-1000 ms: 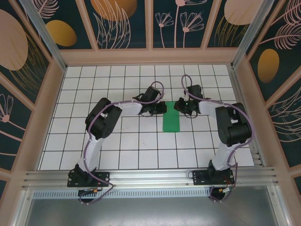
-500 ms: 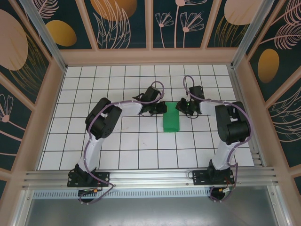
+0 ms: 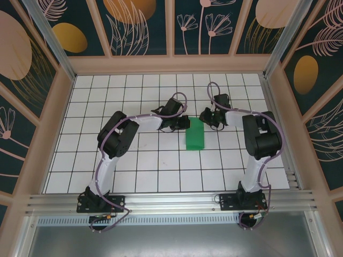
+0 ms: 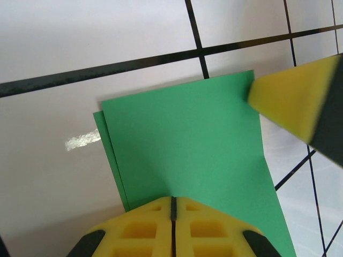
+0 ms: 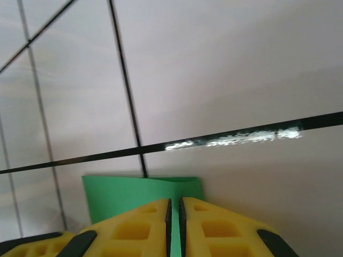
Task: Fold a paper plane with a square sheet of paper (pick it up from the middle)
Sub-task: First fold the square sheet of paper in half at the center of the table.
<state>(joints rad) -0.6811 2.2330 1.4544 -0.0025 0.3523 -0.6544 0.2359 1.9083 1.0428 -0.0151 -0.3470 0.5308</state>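
Folded green paper (image 3: 195, 135) lies flat on the bench (image 3: 161, 166), mid-frame in the top view. The left fingers (image 4: 140, 231), pressed together, sit on its upper left edge, likely pinning it. The right fingers (image 5: 214, 227), slightly open, meet its upper right corner, probably to crease it.

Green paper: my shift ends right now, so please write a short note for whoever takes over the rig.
Left hand: shut, tips over one edge of the square sheet of paper.
Right hand: slightly open, tips over the opposite edge; whether it pinches the paper is unclear.
Paper: mid-table between both hands, lying as a two-layer rectangle.
Done: half fold.
Left: nose and wing folds; no plane shape yet.
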